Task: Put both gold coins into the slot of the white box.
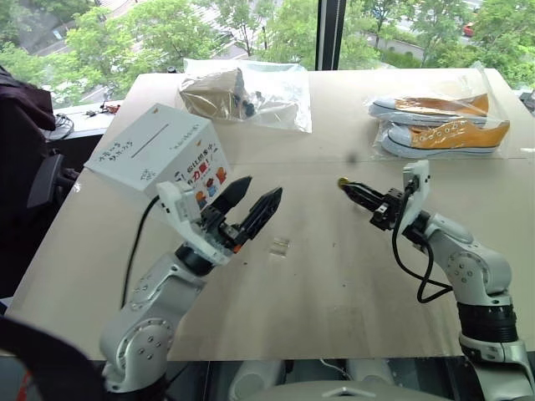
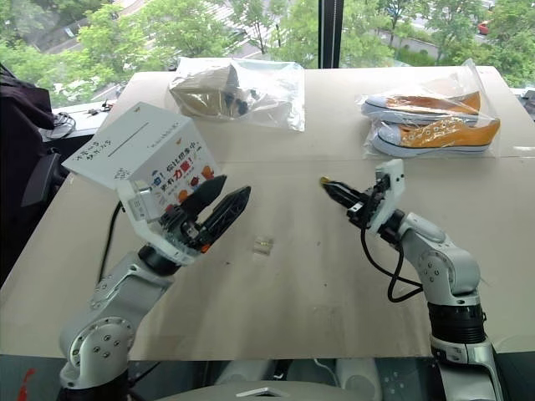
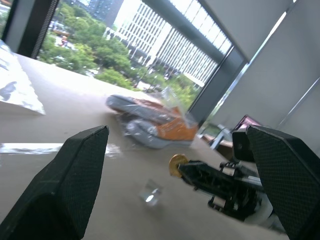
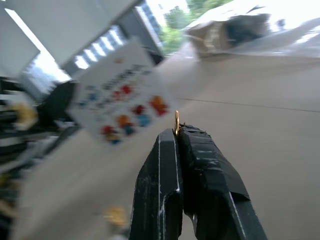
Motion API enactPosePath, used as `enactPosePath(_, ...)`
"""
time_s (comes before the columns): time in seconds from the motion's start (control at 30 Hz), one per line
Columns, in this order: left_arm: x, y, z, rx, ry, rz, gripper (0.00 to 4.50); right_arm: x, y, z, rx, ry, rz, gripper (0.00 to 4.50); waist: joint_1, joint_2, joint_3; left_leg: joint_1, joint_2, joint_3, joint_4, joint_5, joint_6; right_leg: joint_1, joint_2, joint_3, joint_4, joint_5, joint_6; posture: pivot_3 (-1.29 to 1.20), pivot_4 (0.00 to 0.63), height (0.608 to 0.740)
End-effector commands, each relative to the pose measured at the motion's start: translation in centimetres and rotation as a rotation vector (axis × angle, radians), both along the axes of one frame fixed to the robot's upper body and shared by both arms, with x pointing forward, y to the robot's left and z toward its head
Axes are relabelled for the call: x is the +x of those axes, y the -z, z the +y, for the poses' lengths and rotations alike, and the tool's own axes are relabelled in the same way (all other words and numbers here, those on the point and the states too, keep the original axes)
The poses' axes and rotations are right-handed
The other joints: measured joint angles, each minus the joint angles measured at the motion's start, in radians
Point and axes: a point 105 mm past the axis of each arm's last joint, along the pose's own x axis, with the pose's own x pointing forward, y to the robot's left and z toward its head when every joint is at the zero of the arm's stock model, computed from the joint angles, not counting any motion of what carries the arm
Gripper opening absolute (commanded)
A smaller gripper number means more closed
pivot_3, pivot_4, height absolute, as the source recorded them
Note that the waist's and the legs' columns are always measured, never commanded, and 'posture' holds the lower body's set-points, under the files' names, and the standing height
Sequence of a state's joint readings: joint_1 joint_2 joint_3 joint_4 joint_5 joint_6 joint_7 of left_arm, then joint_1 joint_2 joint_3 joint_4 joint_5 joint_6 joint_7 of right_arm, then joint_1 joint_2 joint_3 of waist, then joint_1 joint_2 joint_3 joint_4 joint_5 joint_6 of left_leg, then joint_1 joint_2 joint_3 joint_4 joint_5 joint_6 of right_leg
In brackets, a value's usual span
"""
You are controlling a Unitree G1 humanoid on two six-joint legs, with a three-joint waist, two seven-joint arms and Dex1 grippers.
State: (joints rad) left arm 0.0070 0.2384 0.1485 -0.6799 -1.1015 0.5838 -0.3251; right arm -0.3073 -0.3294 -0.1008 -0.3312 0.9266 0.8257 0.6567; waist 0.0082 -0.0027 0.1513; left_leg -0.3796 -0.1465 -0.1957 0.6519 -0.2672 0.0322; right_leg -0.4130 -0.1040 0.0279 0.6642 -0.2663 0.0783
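Right wrist view: the right tool [image 4: 176, 131] is clamped shut on a coin [image 4: 176, 121], pinched edge-on right at the fingertips, so the disc sticks out past the tips. My guess is that's deliberate, a thin edge leading is what a narrow slot wants.
Coin in head view: same coin [image 1: 343, 181] sits at the tip of the right tool [image 1: 349, 186], up off the table [image 1: 334, 292], pointing toward the box.
Box: white box [image 1: 155, 150] is near the table's left edge, tilted, with the plain face up and the cartoon side facing the robot.
Slot: the slot [image 1: 149, 142] runs across that top face, angled up toward the camera, so it looks reachable from above.
Left tool: left tool [image 1: 251, 205] is wide open and holds nothing, just in front of the box's printed side. Looks like it's there to take the coin from the right tool.
Second coin: a blurry gold blob [image 4: 116, 216] low in the right wrist view might be it, can't say for sure.
Clear piece: small glassy bit [image 1: 280, 245] lies on the table between the arms, not part of the job.
Background: bagged brown box [image 1: 242, 96] and bagged shoes [image 1: 439, 125] sit at the far side, well out of the way.
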Motion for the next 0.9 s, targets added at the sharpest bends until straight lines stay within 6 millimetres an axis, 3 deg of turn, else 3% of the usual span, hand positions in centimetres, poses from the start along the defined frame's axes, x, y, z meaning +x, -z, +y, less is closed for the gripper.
enactPosePath(0.03, -1.4, -0.3, -0.8, -0.124, 0.167, 0.019, 4.5, -3.0, -2.3, 1.8, 0.071, -0.199, -0.027, 0.08, -0.002, 0.0, 0.0, 0.0, 0.0, 0.0, 0.0, 0.0, 0.0, 0.0, 0.0, 0.0, 0.0, 0.0, 0.0, 0.0, 0.15, 0.736)
enactPosePath(0.33, -3.2, 0.0, -2.3, -0.201, 0.369, 0.077, 4.5, -4.9, -3.4, 3.3, 0.116, -0.333, -0.01, 0.08, -0.001, 0.0, 0.0, 0.0, 0.0, 0.001, 0.0, 0.0, 0.0, 0.0, 0.0, 0.0, 0.0, 0.0, 0.0, 0.0, 0.15, 0.736)
enactPosePath(0.4, -3.3, 0.0, -2.4, -0.208, 0.384, 0.08, 4.09, -5.1, -3.6, 3.5, 0.127, -0.344, -0.006, 0.0, -0.001, 0.0, 0.0, 0.0, 0.0, 0.0, 0.0, 0.0, 0.0, 0.0, 0.0, 0.0, 0.0, 0.0, 0.0, 0.0, 0.15, 0.736)
enactPosePath(0.47, -3.3, 0.0, -2.4, -0.205, 0.39, 0.078, 3.38, -5.1, -3.7, 3.6, 0.134, -0.349, -0.002, 0.0, -0.001, 0.0, 0.0, 0.0, 0.0, 0.0, 0.0, 0.0, 0.0, 0.0, 0.0, 0.0, 0.0, 0.0, 0.0, 0.0, 0.15, 0.736)
enactPosePath(0.7, -3.3, 0.3, -2.6, -0.179, 0.4, 0.087, 0.06, -5.3, -4.0, 4.0, 0.134, -0.376, 0.002, 0.0, 0.0, 0.0, 0.0, 0.0, 0.0, 0.0, 0.0, 0.0, 0.0, 0.0, 0.0, 0.0, 0.0, 0.0, 0.0, 0.0, 0.15, 0.736)
enactPosePath(0.9, -3.3, 0.4, -2.8, -0.17, 0.397, 0.091, 0.06, -5.4, -4.1, 4.0, 0.13, -0.383, -0.005, 0.0, 0.0, 0.0, 0.0, 0.0, 0.0, 0.0, 0.0, 0.0, 0.0, 0.0, 0.0, 0.0, 0.0, 0.0, 0.0, 0.0, 0.15, 0.736)
